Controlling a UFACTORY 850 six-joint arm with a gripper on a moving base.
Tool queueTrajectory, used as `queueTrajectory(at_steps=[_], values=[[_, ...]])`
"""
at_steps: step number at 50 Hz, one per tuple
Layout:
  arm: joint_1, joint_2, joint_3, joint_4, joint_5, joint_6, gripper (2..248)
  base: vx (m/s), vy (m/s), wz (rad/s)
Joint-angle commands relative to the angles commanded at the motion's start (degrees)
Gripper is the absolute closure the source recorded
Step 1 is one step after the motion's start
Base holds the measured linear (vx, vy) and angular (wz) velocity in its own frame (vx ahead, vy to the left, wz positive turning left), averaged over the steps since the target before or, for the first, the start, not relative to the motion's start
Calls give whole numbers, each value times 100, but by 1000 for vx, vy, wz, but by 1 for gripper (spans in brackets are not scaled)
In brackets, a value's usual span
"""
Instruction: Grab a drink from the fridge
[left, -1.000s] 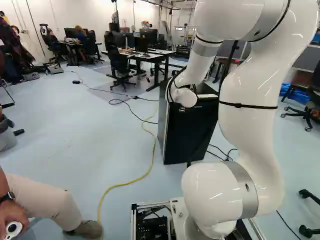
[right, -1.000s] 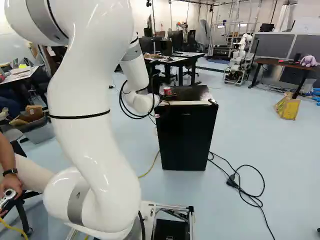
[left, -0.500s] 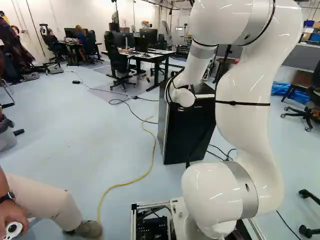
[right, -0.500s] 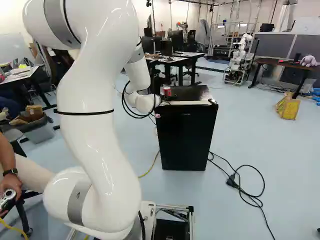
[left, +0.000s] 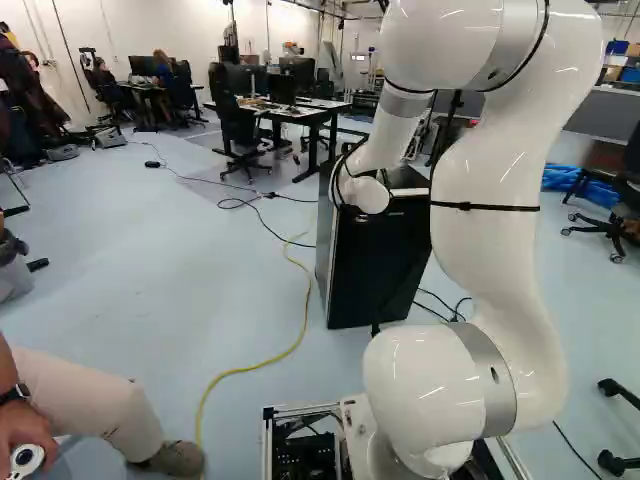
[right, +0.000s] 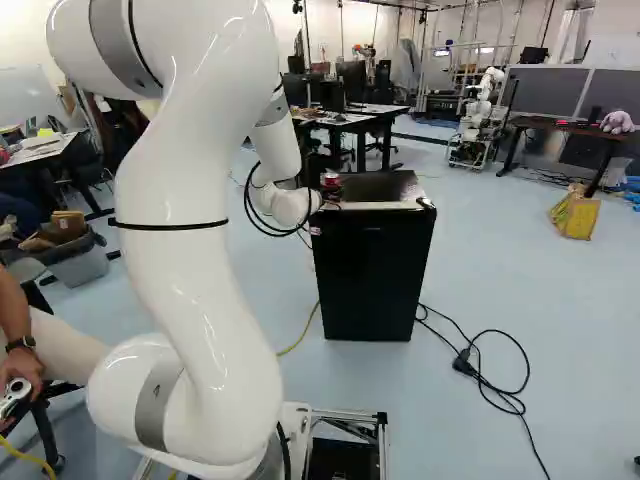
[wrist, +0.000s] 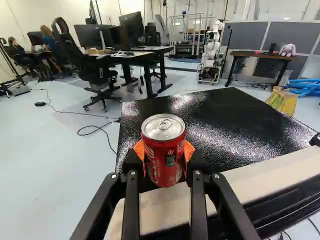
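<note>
Wrist view: can (wrist: 164, 159) partly hides orange pads (wrist: 189, 150).

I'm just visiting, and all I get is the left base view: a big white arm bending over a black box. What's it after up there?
Observer: A red drink can, seen up close in the wrist view.

Visitor: Is it holding it, or only nearby?

Observer: Holding it, it seems: the gripper has an orange pad against each side of the can.

Visitor: Has somebody already opened it?

Observer: It looks unopened; the pull tab lies flat on its lid.
</note>
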Motion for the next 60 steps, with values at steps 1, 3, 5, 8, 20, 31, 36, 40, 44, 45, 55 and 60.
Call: queueTrajectory(at_steps=[1, 3, 5, 8, 20, 31, 36, 40, 44, 45, 55, 60], values=[[0, 0, 0, 0, 0, 0, 157, 0, 0, 0], [0, 0, 0, 0, 0, 0, 157, 0, 0, 0], [0, 0, 0, 0, 0, 0, 157, 0, 0, 0], [0, 7, 1, 0, 0, 0, 157, 0, 0, 0], [0, 133, 16, 0, 0, 0, 157, 0, 0, 0], [0, 269, 27, 0, 0, 0, 157, 0, 0, 0], [0, 331, 31, 0, 0, 0, 157, 0, 0, 0], [0, 377, 32, 0, 0, 0, 157, 0, 0, 0], [0, 399, 33, 0, 0, 0, 157, 0, 0, 0], [0, 402, 33, 0, 0, 0, 157, 0, 0, 0], [1, 419, 47, -3, -1, 0, 157, 0, 0, 0], [4, 447, 78, -10, -4, 1, 157, 0, 0, 0]])
